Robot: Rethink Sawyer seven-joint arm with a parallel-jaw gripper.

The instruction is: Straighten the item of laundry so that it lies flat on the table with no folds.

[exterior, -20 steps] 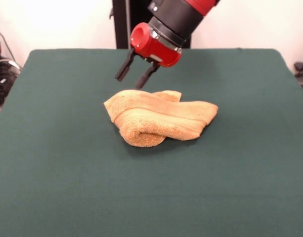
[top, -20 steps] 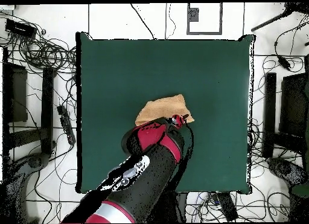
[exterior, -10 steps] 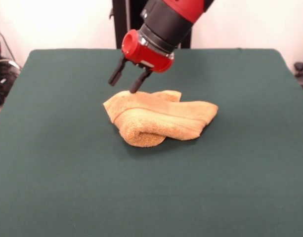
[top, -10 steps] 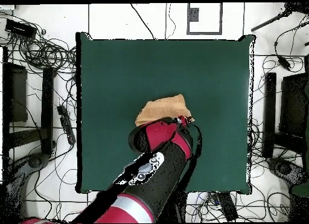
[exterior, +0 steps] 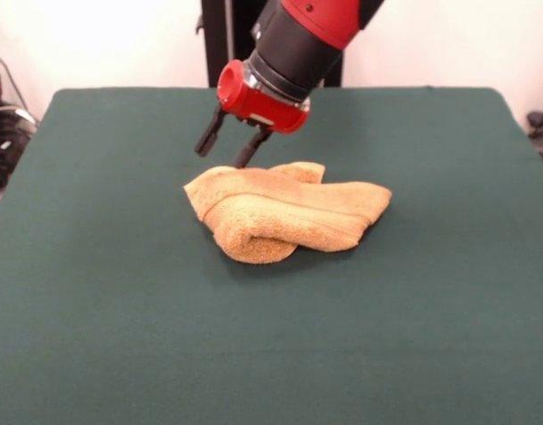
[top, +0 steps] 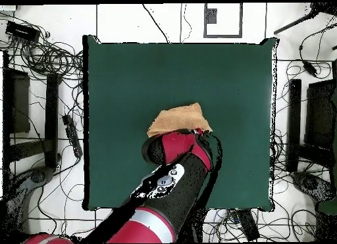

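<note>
Hand (exterior: 225,150) status: released, its two black fingers (exterior: 208,139) spread and empty, tips angled down at the far left part of the towel (exterior: 284,212), with the right-hand tip close above or at the fabric; contact cannot be confirmed from the front view. Proceeding near to far: the near half of the desk (exterior: 271,354) carries nothing; its covering is a dark green, matte, felt-like cloth, rectangular and far larger than the towel. The towel lies close to the desk's centre, well clear of all four edges. It is orange-tan terry cloth with a short looped pile, bunched into a thick elongated lump; the nearest portion is rolled into a rounded bulge, and several layers stack above it. A flatter woven band runs along one fold line on the upper surface. Behind the towel, the hand hangs from a glossy red cylindrical collar on a black and red arm. Task progress, judged from this state: no flattening is achieved; every fold remains. Remaining work: grasp an edge or corner, draw the layers apart, and spread the cloth flat.
</note>
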